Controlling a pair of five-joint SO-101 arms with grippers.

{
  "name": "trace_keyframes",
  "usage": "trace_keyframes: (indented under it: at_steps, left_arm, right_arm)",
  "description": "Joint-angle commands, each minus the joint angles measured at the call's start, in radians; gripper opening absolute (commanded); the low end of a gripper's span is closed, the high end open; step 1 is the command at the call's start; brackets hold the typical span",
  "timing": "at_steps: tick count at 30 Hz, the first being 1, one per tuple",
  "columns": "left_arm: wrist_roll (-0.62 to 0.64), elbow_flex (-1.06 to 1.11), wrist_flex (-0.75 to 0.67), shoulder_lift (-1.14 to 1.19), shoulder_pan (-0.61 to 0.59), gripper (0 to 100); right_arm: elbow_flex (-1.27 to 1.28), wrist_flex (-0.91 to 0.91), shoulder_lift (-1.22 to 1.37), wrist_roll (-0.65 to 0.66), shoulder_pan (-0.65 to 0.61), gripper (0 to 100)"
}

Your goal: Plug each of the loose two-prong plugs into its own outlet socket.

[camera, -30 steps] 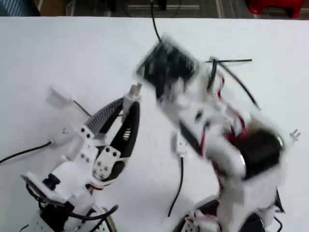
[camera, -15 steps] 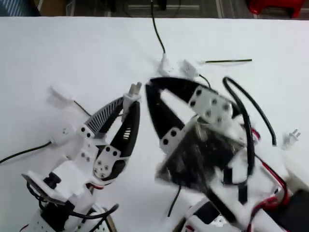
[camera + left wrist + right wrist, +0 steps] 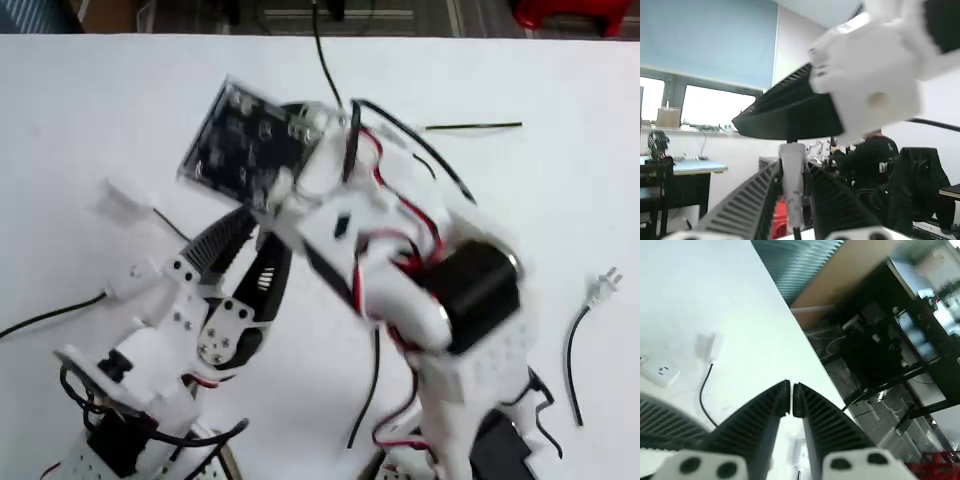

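One plug point(image 3: 792, 200) in left pincer point(image 3: 793, 169); right pincer point(image 3: 791, 391) closed.

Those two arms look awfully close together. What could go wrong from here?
1. The right arm is crossed directly over the left claw, which is shut on a white plug. A bump could knock the plug crooked or out of the grip.
2. A black cable runs on the table beneath the right arm and might snag on it and get dragged.
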Motion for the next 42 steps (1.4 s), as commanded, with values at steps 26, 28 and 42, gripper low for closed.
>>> trace_keyframes:
  at_steps: [26, 28, 42]
  left_arm:
    - [-0.014, -0.054, -0.011, -0.008, 0.007, 2]
    - [-0.014, -0.057, -0.017, -0.008, -0.008, 2]
    - [-0.008, -0.098, -0.011, -0.008, -0.110, 2]
  right_arm:
    - [-0.095, 0.082, 0.048, 0.055, -0.104, 1.9]
    - [-0.060, 0.064, 0.082, 0.057, -0.038, 1.9]
    - [-0.018, -0.027, 0.159, 0.110, 0.260, 1.9]
